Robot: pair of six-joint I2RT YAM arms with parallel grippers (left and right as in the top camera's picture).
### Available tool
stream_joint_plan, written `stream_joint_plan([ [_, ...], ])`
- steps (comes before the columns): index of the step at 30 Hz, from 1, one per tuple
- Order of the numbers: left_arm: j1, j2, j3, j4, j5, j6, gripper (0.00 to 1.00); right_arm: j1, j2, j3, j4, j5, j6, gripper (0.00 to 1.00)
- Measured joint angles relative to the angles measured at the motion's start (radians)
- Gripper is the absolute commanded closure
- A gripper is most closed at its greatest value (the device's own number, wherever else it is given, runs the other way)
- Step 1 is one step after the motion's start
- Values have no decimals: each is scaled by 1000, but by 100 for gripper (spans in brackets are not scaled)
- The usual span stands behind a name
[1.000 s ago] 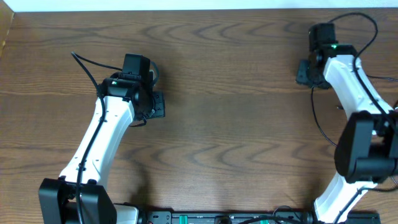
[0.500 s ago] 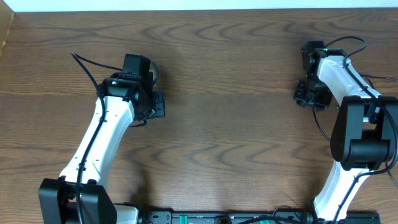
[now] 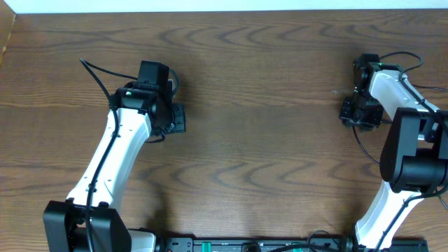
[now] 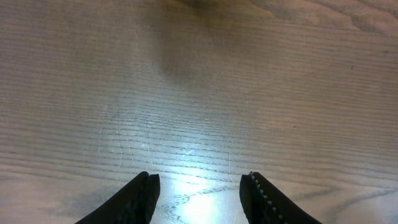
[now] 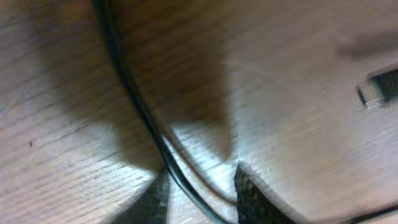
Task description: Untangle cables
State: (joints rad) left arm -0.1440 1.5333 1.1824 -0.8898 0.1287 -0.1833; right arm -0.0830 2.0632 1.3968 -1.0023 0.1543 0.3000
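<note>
Straddling black cable [image 5: 134, 99], flat on counter [image 5: 56, 130] at 3 o'clock, right gripper [image 5: 202, 196] w/ jaws spread may slip off; left gripper [image 4: 199, 186] jaws spread, empty.

White moulded link shells joined by black joint housings are recorded on the left arm [image 3: 115, 150] and the right arm [image 3: 404, 94], with a large black motor block [image 3: 414, 157] at the near end of each and a small green indicator light [image 3: 128, 92] lit near each wrist. Thick black wires [image 3: 96, 75] are noted looping out from the far section of each arm. Matte black tapered fingers are fitted to the left gripper [image 4: 200, 186] and the right gripper [image 5: 199, 186], and a fine toothed ridge [image 4: 264, 196] is observed along one left finger's inner edge.
</note>
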Motion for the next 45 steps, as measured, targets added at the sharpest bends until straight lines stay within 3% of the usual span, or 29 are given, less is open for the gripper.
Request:
stream_joint_plan([
  [12, 0, 0, 0, 0, 0, 0, 53, -18, 1, 21, -26, -42, -79, 99],
  [18, 0, 0, 0, 0, 0, 0, 52, -103, -11, 218, -84, -61, -121, 99],
  [27, 0, 0, 0, 0, 0, 0, 52, -315, -165, 514, -79, -18, -128, 99],
  [45, 0, 0, 0, 0, 18, 0, 53, -714, -177, 539, -133, 185, 185, 99],
])
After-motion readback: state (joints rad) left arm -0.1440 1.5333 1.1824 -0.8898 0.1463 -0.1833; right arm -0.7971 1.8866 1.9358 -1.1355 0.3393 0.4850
